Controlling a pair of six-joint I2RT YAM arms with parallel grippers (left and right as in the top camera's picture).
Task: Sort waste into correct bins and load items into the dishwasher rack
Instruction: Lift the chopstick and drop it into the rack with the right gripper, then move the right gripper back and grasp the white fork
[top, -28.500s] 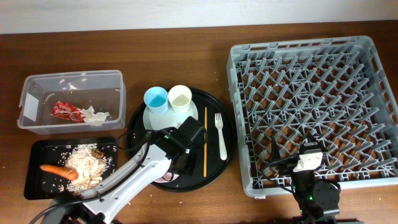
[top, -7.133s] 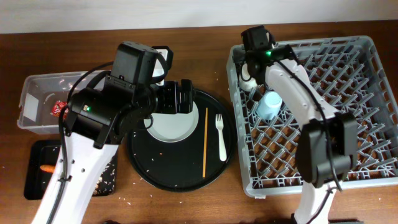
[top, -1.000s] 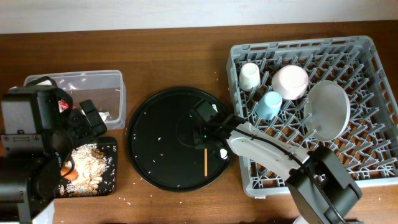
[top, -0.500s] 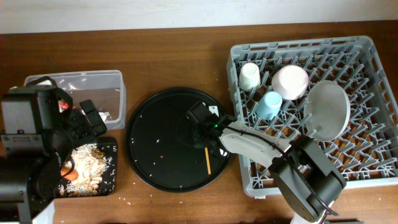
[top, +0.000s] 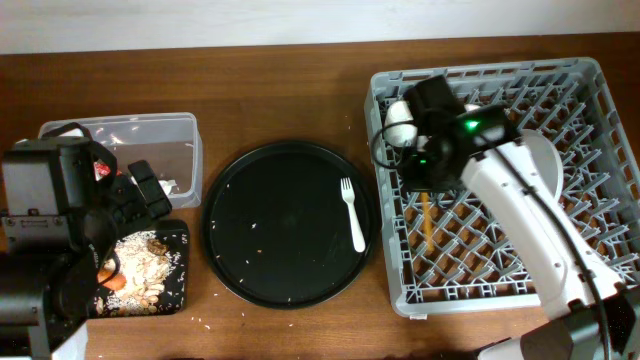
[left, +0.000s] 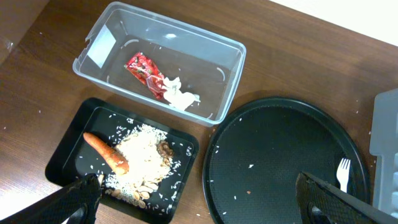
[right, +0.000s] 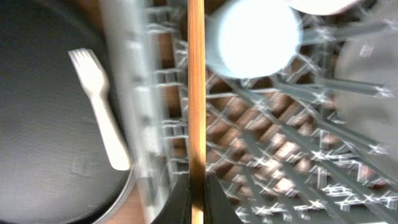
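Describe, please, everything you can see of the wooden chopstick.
The chopstick is a thin, straight, plain stick of orange-tan wood. The right gripper holds it near its middle, jaws shut on it. The rest points out over the dishwasher rack, above the side nearest the round black tray. Whether either tip touches the rack cannot be told.

Soft, even room light, shadows faint. Overhead and left wrist views sharp. Right wrist view motion-blurred: rack (right: 124, 74) and fork (right: 99, 112) smeared, chopstick (right: 196, 93) crisp at centre, cup (right: 252, 37) washed out to white.
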